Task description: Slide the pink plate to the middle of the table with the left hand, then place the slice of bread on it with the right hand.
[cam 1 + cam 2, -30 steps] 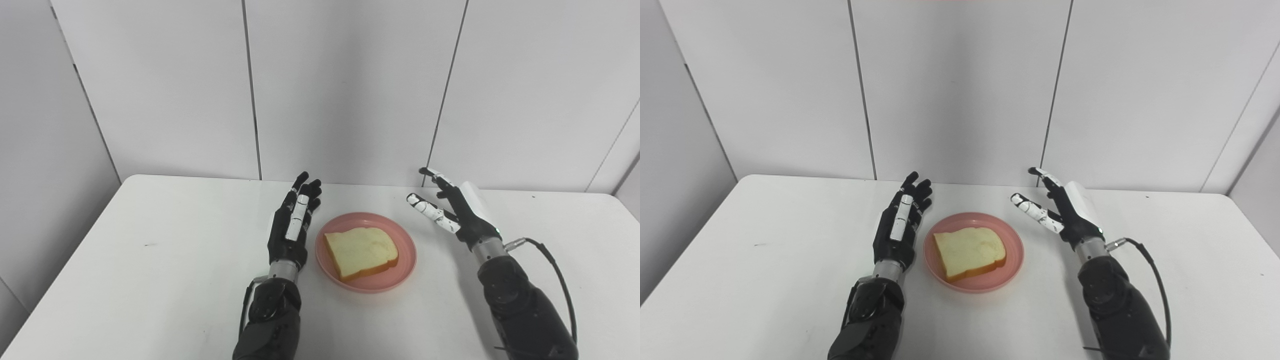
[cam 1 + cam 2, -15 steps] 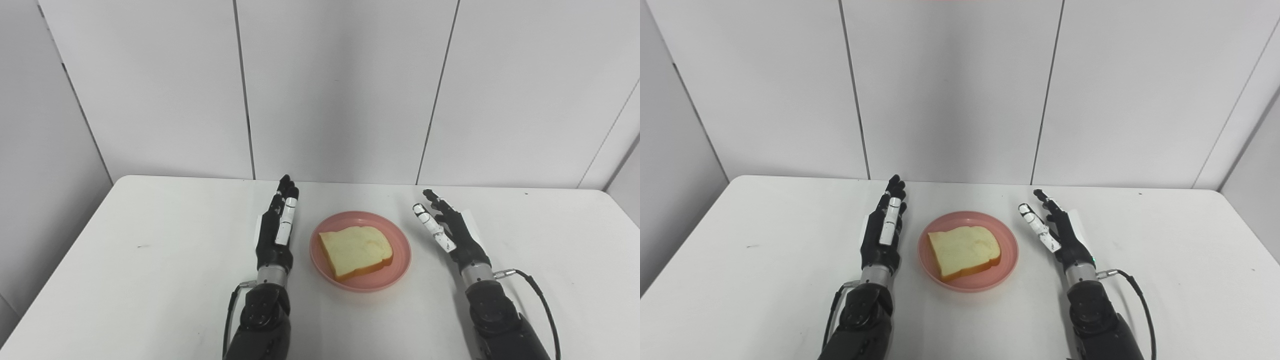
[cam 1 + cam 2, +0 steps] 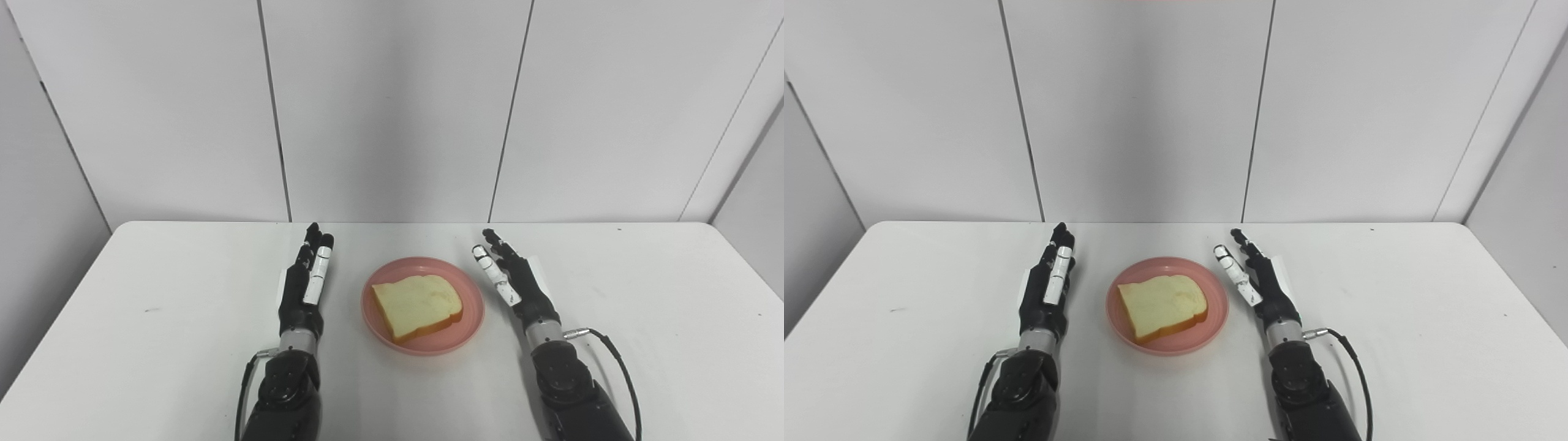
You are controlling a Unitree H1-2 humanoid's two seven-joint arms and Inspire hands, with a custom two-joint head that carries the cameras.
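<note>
Now the pink plate (image 3: 422, 306) sits near the middle of the white desk (image 3: 153, 343), and the slice of bread (image 3: 416, 303) lies flat on it, its browned crust edge turned toward the robot. The slice fills most of the plate's inside, leaving the pink rim showing all round.

The left hand (image 3: 303, 288) is to the left of the plate, apart from the rim, with nothing in it. Its fingers (image 3: 318, 269) are stretched out straight and point toward the back wall (image 3: 392, 110), lying close alongside one another rather than curled. The right hand (image 3: 514, 282) is to the right of the plate, also clear of the rim and holding nothing. Its fingers are extended and a little fanned, angled up and to the left. Whether either hand touches the desk surface or hangs just above it cannot be told from these views.

A black cable (image 3: 618, 373) loops out from the right wrist.
</note>
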